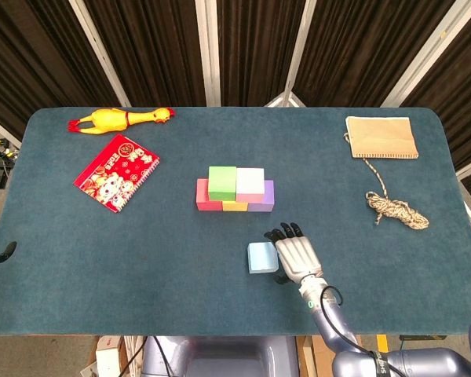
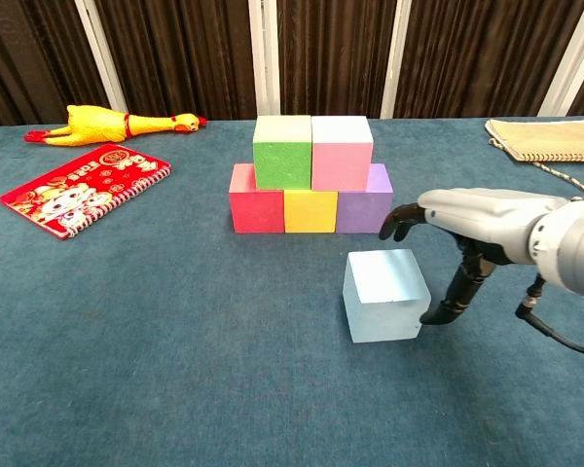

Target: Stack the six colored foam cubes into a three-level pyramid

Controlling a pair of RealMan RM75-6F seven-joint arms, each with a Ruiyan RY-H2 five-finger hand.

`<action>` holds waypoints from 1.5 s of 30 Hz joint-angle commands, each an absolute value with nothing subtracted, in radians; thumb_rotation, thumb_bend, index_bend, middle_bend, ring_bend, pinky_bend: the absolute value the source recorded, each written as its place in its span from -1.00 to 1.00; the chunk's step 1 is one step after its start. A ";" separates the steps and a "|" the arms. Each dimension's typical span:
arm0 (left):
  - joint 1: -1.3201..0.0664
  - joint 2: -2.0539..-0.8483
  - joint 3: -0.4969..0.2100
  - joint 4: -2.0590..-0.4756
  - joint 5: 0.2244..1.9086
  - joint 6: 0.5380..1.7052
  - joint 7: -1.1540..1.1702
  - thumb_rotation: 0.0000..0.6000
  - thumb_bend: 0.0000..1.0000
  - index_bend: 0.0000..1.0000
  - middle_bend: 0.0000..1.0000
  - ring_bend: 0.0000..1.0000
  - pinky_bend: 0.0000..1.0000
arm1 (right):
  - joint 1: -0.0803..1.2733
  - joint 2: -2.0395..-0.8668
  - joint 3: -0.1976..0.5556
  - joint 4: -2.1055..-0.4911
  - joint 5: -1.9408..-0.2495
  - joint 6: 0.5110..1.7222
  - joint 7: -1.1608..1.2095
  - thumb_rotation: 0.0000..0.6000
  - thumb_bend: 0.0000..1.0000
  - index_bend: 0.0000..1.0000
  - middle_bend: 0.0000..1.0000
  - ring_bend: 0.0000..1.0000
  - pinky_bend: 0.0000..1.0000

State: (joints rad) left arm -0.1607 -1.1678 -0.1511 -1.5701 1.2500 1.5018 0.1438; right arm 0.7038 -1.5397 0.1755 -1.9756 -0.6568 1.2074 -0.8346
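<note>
We see our right hand just beside the light blue cube, near the front edge of the table. Its fingers are spread and hold nothing; the thumb hangs down right by the cube's side. We cannot tell if it touches. In the middle of the table stand the red cube, yellow cube and purple cube in a row, with the green cube and pink cube on top. Our left hand's fingers show at the left edge.

Open tabletop around light-blue cube
</note>
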 commanded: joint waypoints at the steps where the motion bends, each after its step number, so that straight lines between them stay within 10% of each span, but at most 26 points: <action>1: -0.158 -1.169 -0.155 -1.568 1.249 1.503 0.138 1.00 -0.47 -0.80 -0.78 -1.00 -1.00 | 0.726 -1.569 0.187 -1.956 -0.630 1.222 -0.844 1.00 -0.62 -0.57 -0.57 -0.88 -1.00; 45: -0.147 -1.187 -0.191 -1.535 1.253 1.499 0.099 1.00 -0.47 -0.80 -0.78 -1.00 -1.00 | 0.737 -1.528 0.194 -1.993 -0.624 1.257 -0.725 1.00 -0.28 -0.04 -0.15 -0.55 -1.00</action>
